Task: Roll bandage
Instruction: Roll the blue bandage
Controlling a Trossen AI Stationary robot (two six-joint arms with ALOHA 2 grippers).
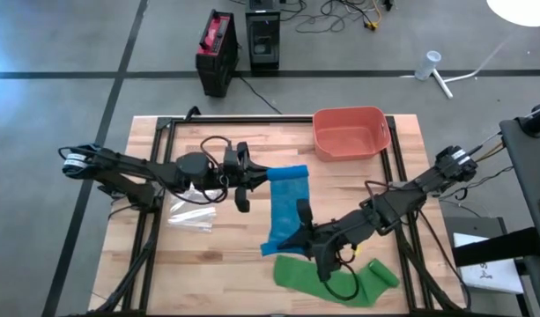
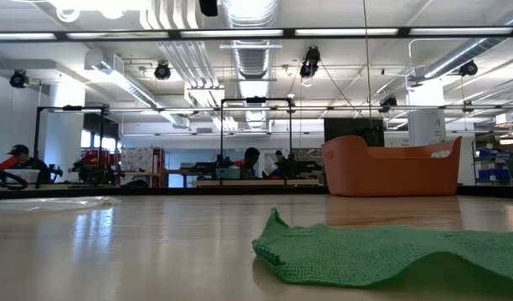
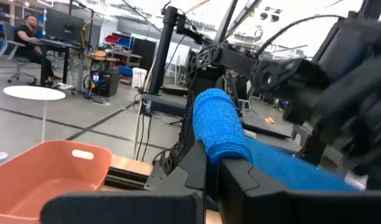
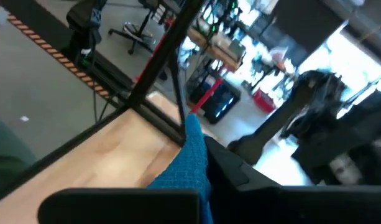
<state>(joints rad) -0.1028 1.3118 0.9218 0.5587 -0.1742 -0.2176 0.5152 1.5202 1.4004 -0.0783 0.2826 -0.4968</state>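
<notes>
Green bandage (image 2: pixel 390 255) lies at the lower right of the low view; overhead, both arms' fingers clamp the blue bandage (image 1: pixel 285 207).

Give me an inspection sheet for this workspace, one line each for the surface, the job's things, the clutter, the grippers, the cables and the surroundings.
Surface: wooden table inside a black frame.
Job's things: blue bandage stretched between both grippers, its rolled end at the left one; green bandage lying loose at the table's near edge.
Clutter: orange bin at the far edge; clear plastic wrapper under the left arm.
Grippers: left gripper shut on the blue bandage's rolled end; right gripper shut on its other end.
Cables: loops run along both arms; loose cables on the floor beyond the table.
Surroundings: black equipment boxes on the floor; seated person at a desk in the room behind.
</notes>
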